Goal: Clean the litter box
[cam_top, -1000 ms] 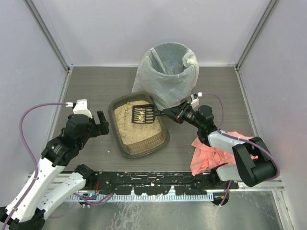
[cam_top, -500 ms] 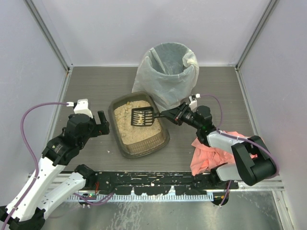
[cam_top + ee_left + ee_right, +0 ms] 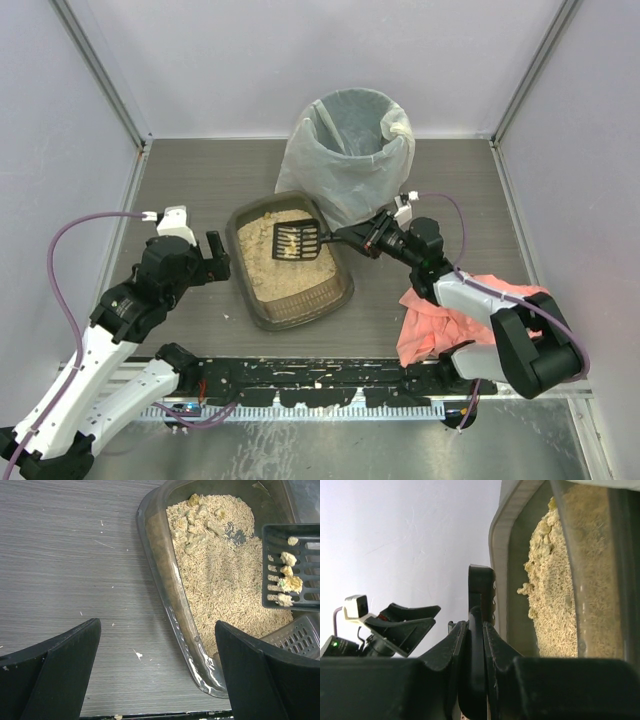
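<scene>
The litter box (image 3: 243, 285), a dark grey-brown tray of tan granules, sits mid-table; its rim also shows in the left wrist view (image 3: 159, 555) and the right wrist view (image 3: 500, 555). My right gripper (image 3: 368, 238) is shut on the handle of a black slotted scoop (image 3: 297, 240), held above the box with several pale clumps on it (image 3: 287, 577). The handle shows between the fingers in the right wrist view (image 3: 474, 645). My left gripper (image 3: 212, 256) is open and empty, just left of the box. More clumps (image 3: 197, 522) lie at the far end.
A tall round bin lined with a white bag (image 3: 350, 150) stands behind the box, next to the scoop. A pink cloth (image 3: 440, 315) lies at the right under my right arm. Grey walls enclose the table.
The scoop has stayed nearly still above the litter, with clumps on it. The left arm has barely moved.
</scene>
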